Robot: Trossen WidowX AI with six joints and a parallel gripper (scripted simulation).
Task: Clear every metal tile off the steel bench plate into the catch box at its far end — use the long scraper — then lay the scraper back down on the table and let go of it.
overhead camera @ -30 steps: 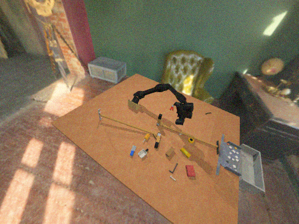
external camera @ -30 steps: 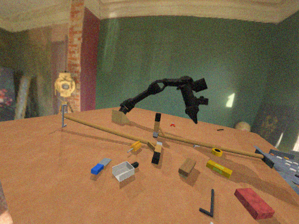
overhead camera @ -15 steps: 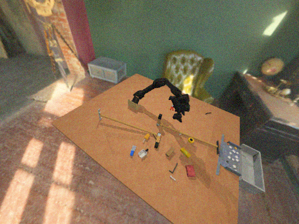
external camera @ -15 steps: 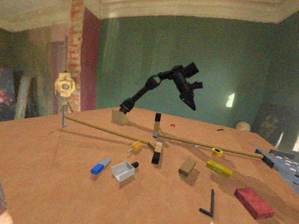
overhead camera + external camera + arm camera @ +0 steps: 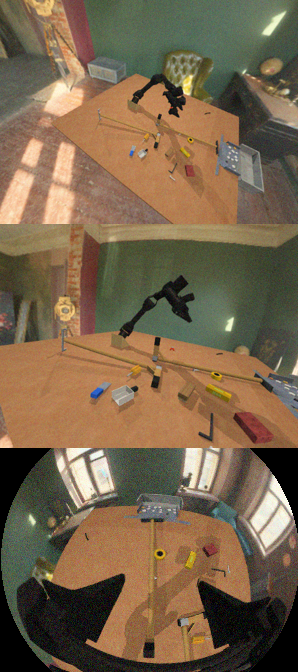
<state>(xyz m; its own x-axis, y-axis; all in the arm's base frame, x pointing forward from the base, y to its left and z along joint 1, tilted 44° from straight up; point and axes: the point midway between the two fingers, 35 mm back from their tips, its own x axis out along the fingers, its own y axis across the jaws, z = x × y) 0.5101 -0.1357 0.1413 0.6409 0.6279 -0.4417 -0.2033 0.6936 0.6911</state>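
1. Holding nothing with the end effector (image 5: pixel 181 113) (image 5: pixel 190 321) (image 5: pixel 162 581); fingers spread wide, well above the bench (image 5: pixel 120 150) (image 5: pixel 60 380) (image 5: pixel 110 553).
2. Find the 1 scraper (image 5: pixel 198 140) (image 5: pixel 192 366) (image 5: pixel 152 538) lying ungripped, its blade near the plate (image 5: pixel 223 153) (image 5: pixel 279 395) (image 5: pixel 172 517); tiles (image 5: pixel 232 166) (image 5: pixel 288 388) (image 5: pixel 159 510) uncleared.
3. Could pinch off-centre, then swing the blade.
4. Could snag the tape roll (image 5: pixel 190 142) (image 5: pixel 216 378) (image 5: pixel 160 558), beside the shaft.
5. Watch the plate's sides; could spill past the box (image 5: pixel 261 168) (image 5: pixel 175 498).
6. Use the roomier side, opposite the clutter.
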